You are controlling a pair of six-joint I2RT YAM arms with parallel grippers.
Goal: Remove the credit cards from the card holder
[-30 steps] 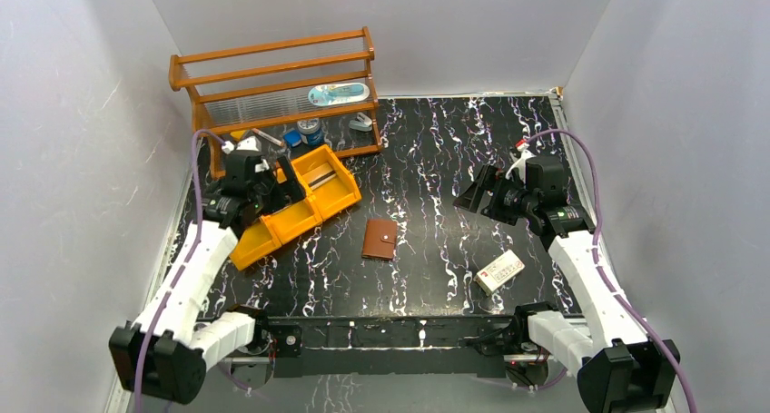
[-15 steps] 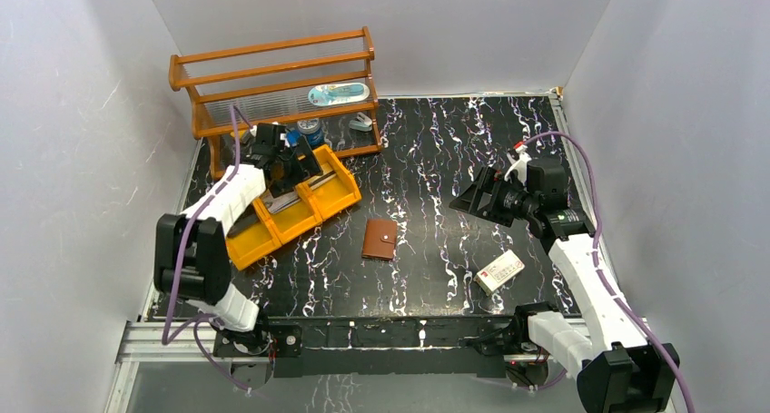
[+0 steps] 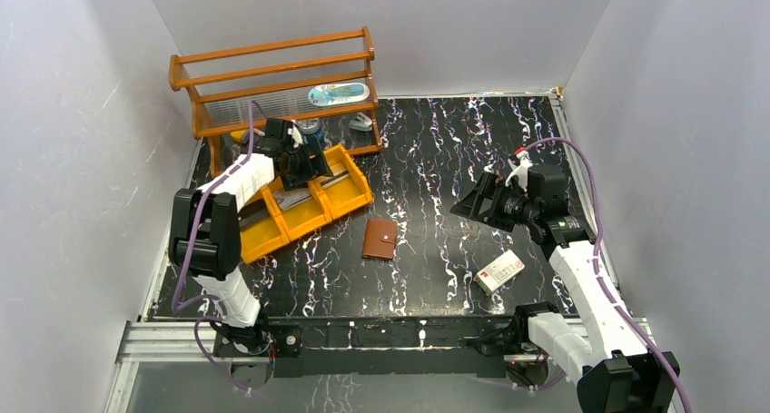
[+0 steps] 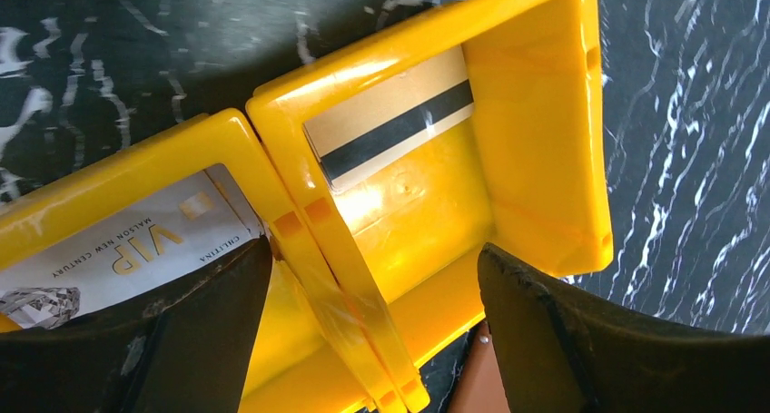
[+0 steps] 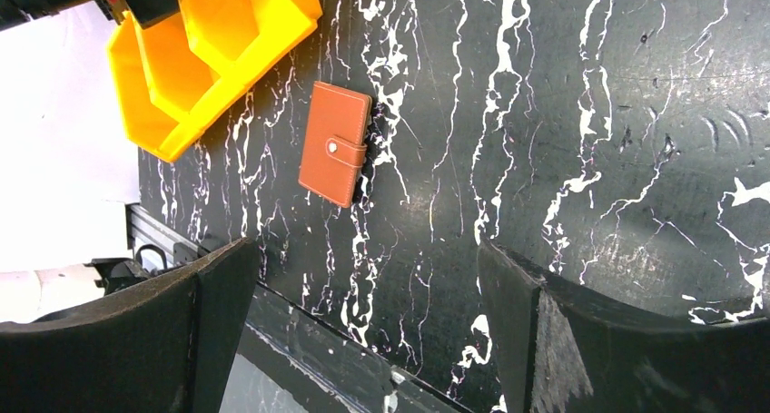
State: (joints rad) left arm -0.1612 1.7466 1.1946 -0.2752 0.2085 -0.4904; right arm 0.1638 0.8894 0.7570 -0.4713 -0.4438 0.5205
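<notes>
The brown card holder lies shut, snap tab fastened, on the black marble table; it also shows in the right wrist view. No cards show in it. My left gripper is open over the orange tray, its jaws astride a divider. One card with a black stripe lies in the end compartment. A white VIP card lies in the one beside it. My right gripper is open and empty, well to the right of the card holder.
A wooden shelf rack with small items stands at the back left, just behind the tray. A small white box lies at the front right. White walls close in the table on three sides.
My left arm has swung back and to the right over the tray, and the tray has shifted a little to the right. My right gripper has barely moved. The card holder has not moved.
</notes>
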